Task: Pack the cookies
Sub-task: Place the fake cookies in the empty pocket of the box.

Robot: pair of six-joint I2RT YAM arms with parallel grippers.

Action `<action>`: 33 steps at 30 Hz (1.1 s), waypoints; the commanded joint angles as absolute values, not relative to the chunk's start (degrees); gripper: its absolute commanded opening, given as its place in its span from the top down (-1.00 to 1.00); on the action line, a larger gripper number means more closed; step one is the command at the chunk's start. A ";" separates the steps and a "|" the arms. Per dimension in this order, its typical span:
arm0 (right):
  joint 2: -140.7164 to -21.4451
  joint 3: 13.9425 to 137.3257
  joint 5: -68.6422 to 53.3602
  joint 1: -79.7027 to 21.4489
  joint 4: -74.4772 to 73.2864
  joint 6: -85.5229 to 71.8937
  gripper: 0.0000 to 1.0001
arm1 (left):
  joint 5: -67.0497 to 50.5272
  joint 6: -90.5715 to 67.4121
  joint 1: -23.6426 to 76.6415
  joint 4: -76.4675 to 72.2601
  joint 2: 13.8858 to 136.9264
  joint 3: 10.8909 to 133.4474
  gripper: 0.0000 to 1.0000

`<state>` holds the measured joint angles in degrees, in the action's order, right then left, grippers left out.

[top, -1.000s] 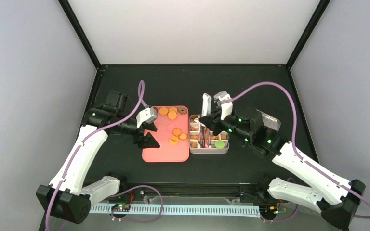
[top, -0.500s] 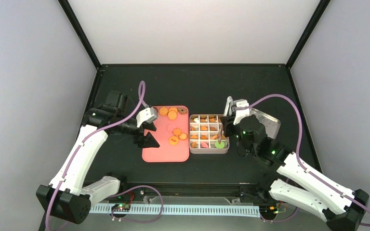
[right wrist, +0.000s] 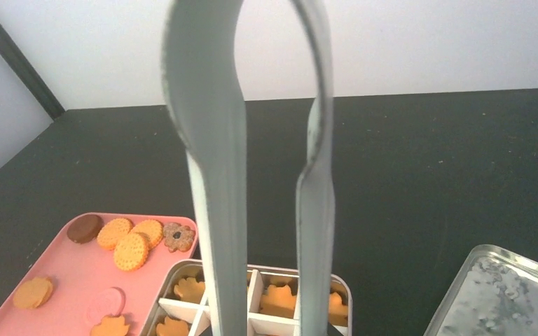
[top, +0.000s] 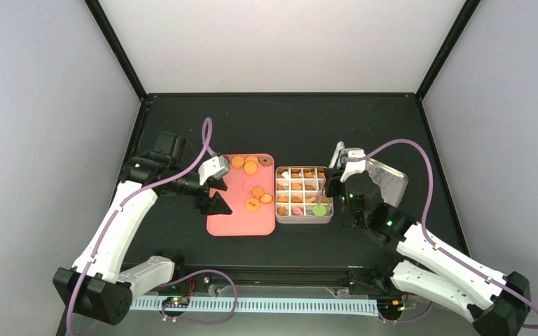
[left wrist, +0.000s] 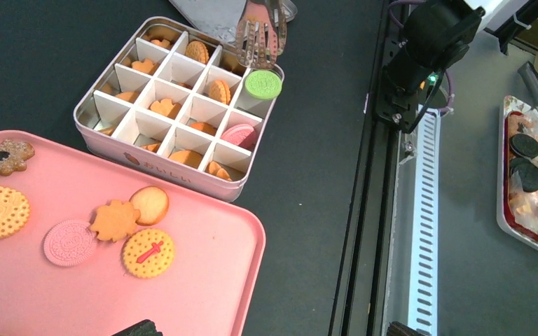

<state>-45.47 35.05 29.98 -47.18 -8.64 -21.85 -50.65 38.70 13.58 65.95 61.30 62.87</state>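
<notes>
"Where are the cookies just now?"

"Split between two places. Some of the small flat round and flower-shaped cookies [left wrist: 115,219], mostly orange with one pink, lie on the flat pink plastic tray [left wrist: 203,280]. The rest sit in the pale rectangular tin with white dividers [left wrist: 175,166], just beside it on the black table [top: 287,126]. A round green cookie [left wrist: 263,83] sits at the tin's corner compartment nearest the right arm."

"Any writing?"

"Small brown characters on the tin's side wall, too small for me to read. One orange cookie on the tray carries a red cross-shaped mark."

"And the grippers?"

"The right gripper [top: 331,183] is clamped on the long shiny metal tongs [right wrist: 214,210]. Their toothed tips hang just beyond the green cookie, touching or not I cannot tell. The left gripper [top: 223,201] hovers over the tray's left side, fingers spread, holding nothing. A silver lid [top: 387,178] lies right of the tin."
</notes>
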 commanded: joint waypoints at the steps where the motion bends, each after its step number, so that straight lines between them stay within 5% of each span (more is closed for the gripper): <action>1: -45.79 33.20 30.72 -44.85 -2.06 -24.87 0.37 | -50.09 39.76 13.45 66.30 61.30 64.34 -0.72; 20: -43.27 25.55 22.72 -39.60 0.33 -31.87 0.39 | -50.14 40.04 13.45 66.63 61.27 64.50 -0.72; 33: -43.79 27.56 19.37 -39.13 0.14 -29.89 0.66 | -49.83 40.32 13.45 67.01 61.04 64.59 -0.72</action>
<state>-43.72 25.98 20.56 -39.46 -1.63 -31.64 -50.04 39.24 13.58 66.15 61.23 62.87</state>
